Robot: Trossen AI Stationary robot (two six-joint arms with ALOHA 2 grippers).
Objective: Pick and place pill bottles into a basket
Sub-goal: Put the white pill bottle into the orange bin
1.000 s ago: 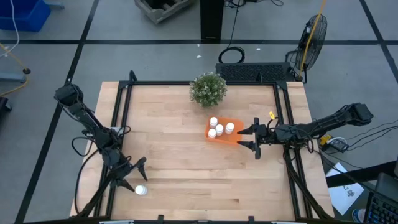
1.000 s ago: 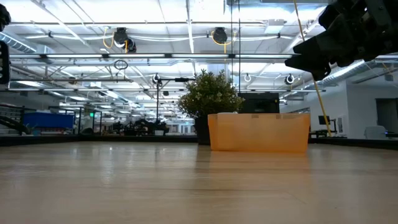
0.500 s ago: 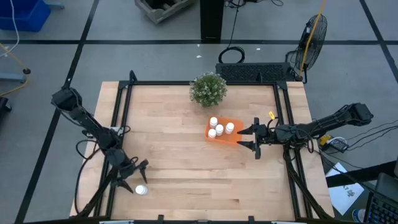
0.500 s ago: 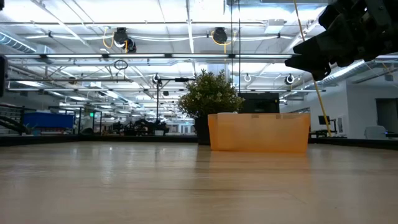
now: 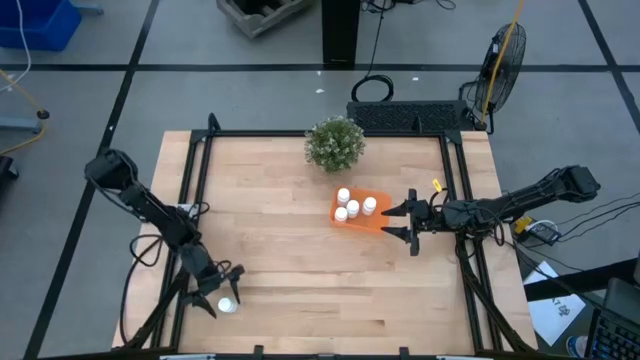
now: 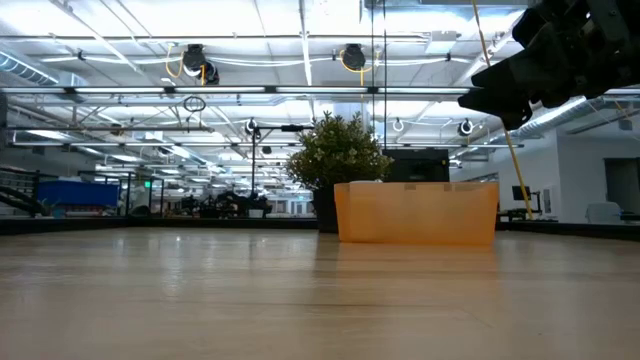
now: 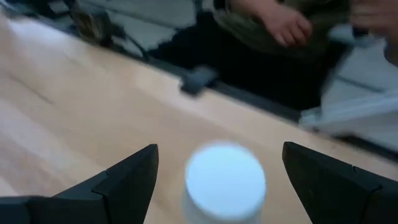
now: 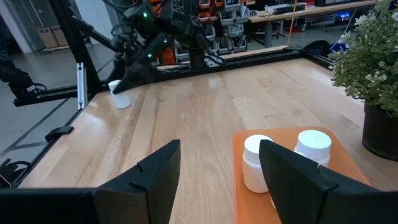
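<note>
We see the left gripper [image 5: 222, 291], fingers spread wide, astride one small white round-capped bottle [image 5: 227, 305], well apart from the orange basket [image 5: 361, 214]; right gripper [image 5: 397, 221], also wide, just beside basket w/ four bottles.

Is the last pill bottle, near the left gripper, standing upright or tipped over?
Upright: the pill bottle shows its round cap on top, between the open left gripper fingers.

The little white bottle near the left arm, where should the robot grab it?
Grab the pill bottle around its round sides just under the cap, probably coming from above. It stands upright and alone on the table, and the left gripper already has open fingers on either side of it.
</note>
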